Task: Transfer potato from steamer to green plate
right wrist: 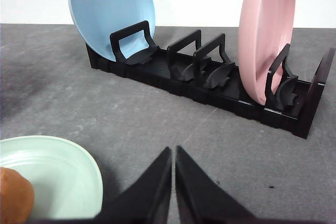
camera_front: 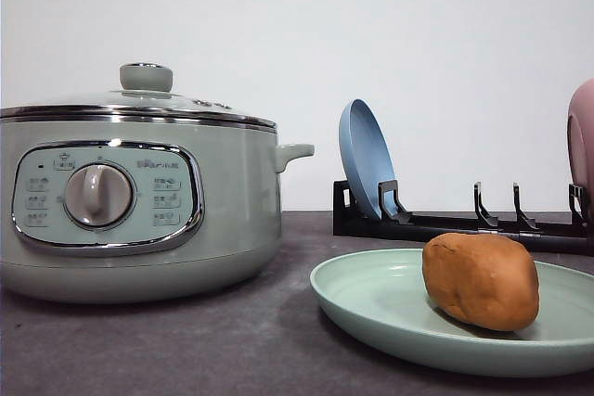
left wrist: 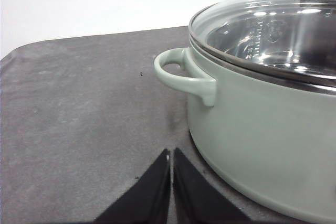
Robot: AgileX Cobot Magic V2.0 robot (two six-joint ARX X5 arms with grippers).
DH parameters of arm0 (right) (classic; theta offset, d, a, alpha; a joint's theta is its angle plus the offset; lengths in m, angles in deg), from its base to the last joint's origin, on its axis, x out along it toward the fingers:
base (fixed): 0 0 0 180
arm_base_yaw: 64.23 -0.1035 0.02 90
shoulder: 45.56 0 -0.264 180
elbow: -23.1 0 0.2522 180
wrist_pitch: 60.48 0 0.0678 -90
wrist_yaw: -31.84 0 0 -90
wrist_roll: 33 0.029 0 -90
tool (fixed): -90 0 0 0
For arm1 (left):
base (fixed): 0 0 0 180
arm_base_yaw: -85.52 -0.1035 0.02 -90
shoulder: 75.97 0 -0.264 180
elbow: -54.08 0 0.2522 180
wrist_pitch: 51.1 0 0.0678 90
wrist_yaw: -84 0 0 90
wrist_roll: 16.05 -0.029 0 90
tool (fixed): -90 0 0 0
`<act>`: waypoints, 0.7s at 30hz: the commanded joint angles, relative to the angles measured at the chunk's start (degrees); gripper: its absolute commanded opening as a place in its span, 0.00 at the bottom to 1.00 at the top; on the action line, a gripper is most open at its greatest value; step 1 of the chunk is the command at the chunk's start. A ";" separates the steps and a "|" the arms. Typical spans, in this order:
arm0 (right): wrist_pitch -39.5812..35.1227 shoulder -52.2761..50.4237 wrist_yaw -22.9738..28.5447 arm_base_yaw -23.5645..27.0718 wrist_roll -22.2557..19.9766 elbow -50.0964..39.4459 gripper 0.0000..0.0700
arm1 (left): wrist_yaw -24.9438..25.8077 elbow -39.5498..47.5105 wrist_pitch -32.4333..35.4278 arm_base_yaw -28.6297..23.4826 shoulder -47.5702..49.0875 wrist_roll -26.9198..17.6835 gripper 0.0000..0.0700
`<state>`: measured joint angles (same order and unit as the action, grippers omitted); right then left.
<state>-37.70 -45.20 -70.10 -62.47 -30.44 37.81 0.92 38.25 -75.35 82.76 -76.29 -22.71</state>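
Observation:
The orange-brown potato lies on the pale green plate at the front right of the table; the right wrist view catches its edge inside the plate's rim. The sage-green steamer stands at the left with its glass lid on. My left gripper is shut, empty, low over the table beside the steamer's side handle. My right gripper is shut, empty, just beside the plate, facing the rack.
A black dish rack stands at the back right, holding a blue plate and a pink plate upright, with open slots between them. The dark grey table runs up to a white wall.

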 commanded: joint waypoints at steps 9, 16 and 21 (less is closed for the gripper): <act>0.02 -0.15 -0.02 -0.11 0.00 -0.31 0.00 | -0.09 1.16 -0.46 -0.07 0.15 0.24 0.00; 0.02 -0.15 -0.02 -0.11 0.00 -0.31 0.00 | -0.09 1.16 -0.44 -0.07 0.15 0.24 0.00; 0.02 -0.15 -0.02 -0.11 0.00 -0.31 0.00 | -0.09 1.16 -0.46 -0.07 0.15 0.24 0.00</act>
<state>-37.70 -45.20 -70.10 -62.47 -30.44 37.81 0.92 38.25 -75.32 82.76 -76.29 -22.71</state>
